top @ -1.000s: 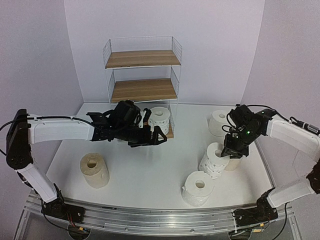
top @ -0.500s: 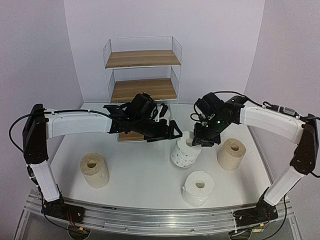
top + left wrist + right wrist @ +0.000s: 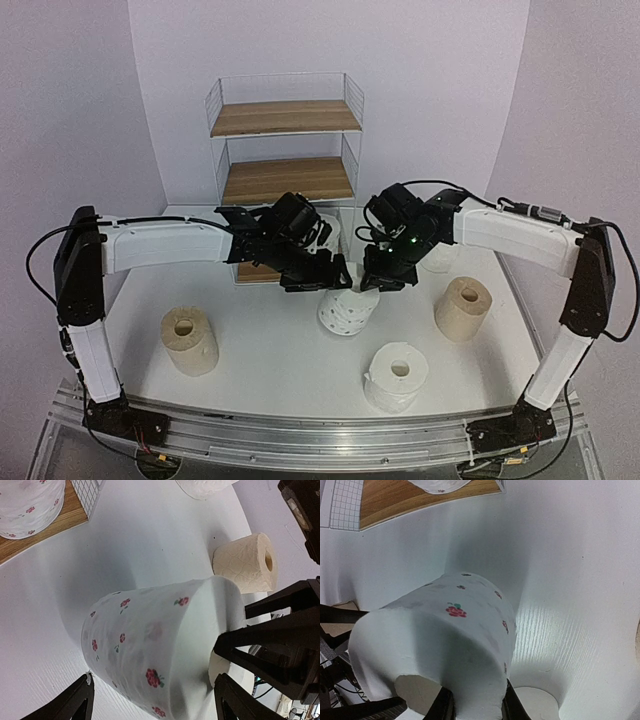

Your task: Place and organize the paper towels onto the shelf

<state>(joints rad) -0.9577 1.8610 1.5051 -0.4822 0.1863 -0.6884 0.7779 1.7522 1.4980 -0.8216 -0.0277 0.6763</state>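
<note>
The white tabletop is carrying the three-tier wood-board wire shelf at its back. Just before it, a white flower-dotted paper roll is hanging tilted, with the right gripper fingers pinching its top wall. The left gripper fingers are standing wide apart, flanking the roll.

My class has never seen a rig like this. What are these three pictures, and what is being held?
Two robot arms are bolted at the near edge of a table. One picture looks down from above; the other two come from a camera on each wrist. The right tool pinches the rim of a tilted dotted roll; the left tool is open around it. On it stand a tan roll, a second tan roll and a white roll. The shelf stands behind.
</note>
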